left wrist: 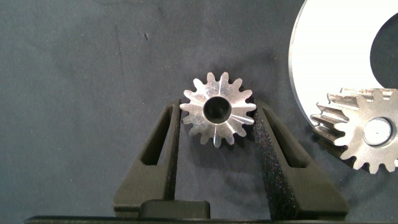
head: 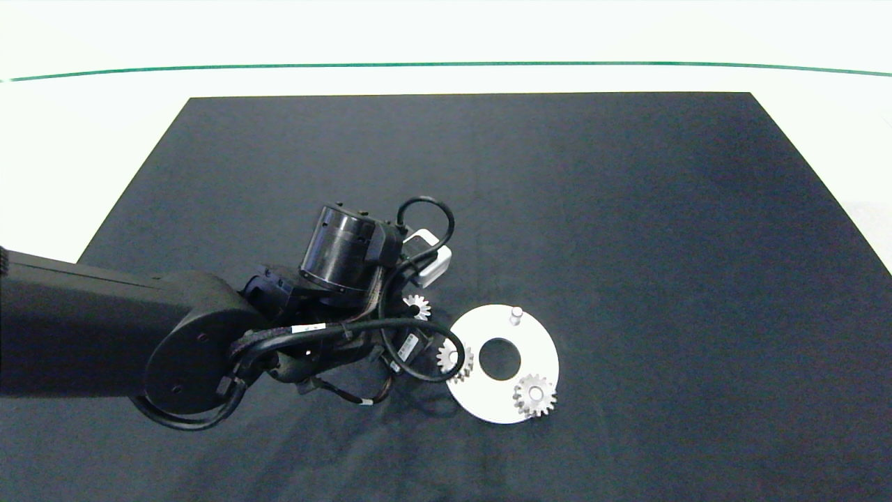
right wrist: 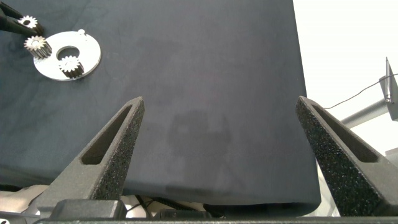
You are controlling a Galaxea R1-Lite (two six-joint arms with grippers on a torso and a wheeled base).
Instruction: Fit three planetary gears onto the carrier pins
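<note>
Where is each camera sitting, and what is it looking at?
Head view: above, looking down at the dark mat; the left arm shows.
Left wrist view: on the left arm, looking at a loose gear between the left gripper fingers.
Right wrist view: on the right arm, over the mat; right gripper open.
All three show the white disc.

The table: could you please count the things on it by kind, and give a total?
Planetary gears: 3 — one loose between the left gripper fingers, two on pins
White disc: 1
Bare carrier pin: 1
Dark mat: 1
Total: 6
</note>
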